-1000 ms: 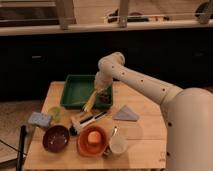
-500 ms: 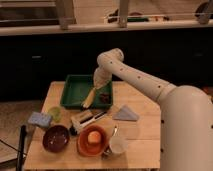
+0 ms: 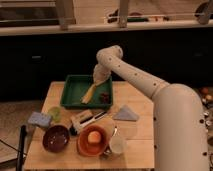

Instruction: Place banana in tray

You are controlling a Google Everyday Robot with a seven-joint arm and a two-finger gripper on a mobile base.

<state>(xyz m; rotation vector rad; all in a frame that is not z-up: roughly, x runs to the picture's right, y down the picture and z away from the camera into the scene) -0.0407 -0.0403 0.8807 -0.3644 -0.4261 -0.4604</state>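
Observation:
The dark green tray (image 3: 72, 91) stands at the back of the wooden table. My gripper (image 3: 98, 80) hangs over the tray's middle, at the end of the white arm that reaches in from the right. It is shut on the pale yellow banana (image 3: 90, 94). The banana slants down and to the left from the gripper, and its lower tip is at or just above the tray floor.
A small dark red thing (image 3: 105, 96) lies in the tray's right part. In front of the tray are a lime-green round thing (image 3: 55, 113), a blue sponge (image 3: 39, 119), a maroon bowl (image 3: 56, 138), an orange bowl (image 3: 93, 146) holding an orange fruit, a white cup (image 3: 117, 146), a white box (image 3: 83, 120) and a grey cloth (image 3: 126, 113).
My gripper has carried the banana a little back and to the left, over the tray's middle.

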